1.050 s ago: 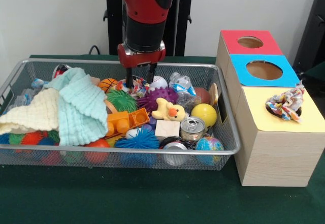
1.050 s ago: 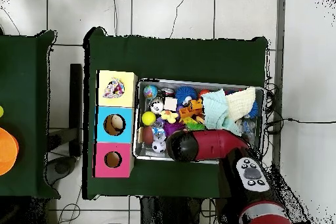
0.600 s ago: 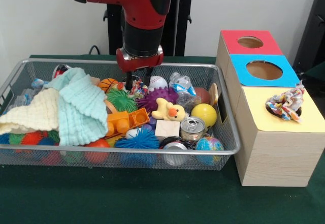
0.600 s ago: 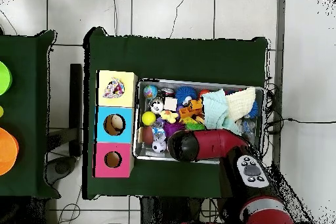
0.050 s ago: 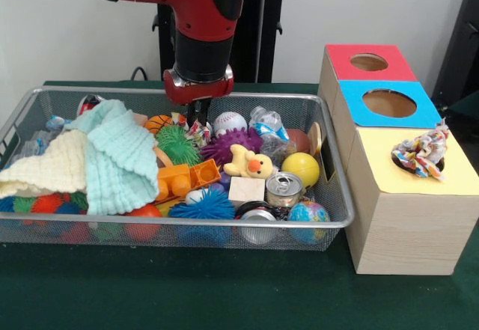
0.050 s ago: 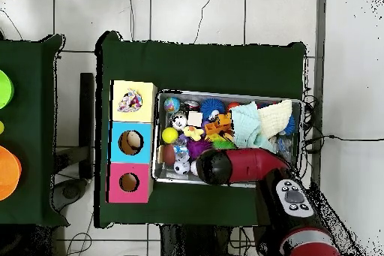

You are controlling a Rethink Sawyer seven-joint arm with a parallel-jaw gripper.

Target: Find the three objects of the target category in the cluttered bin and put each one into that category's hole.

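The gripper [image 5: 199, 116], pinched on a crumpled patterned wrapper [image 5: 197, 129] above the bin [image 5: 329, 195], should lift straight clear, then carry it to the yellow hole [image 5: 419, 167].

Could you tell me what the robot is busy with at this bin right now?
The red arm's gripper hangs low over the far side of the wire bin, with a crumpled patterned wrapper right under its tip; whether it has hold of it is hard to say. The bin is packed with balls, a toy duck, cans and two cloths. Beside it stands a box with three holes, and a similar wrapper already sits on the yellow section's hole.
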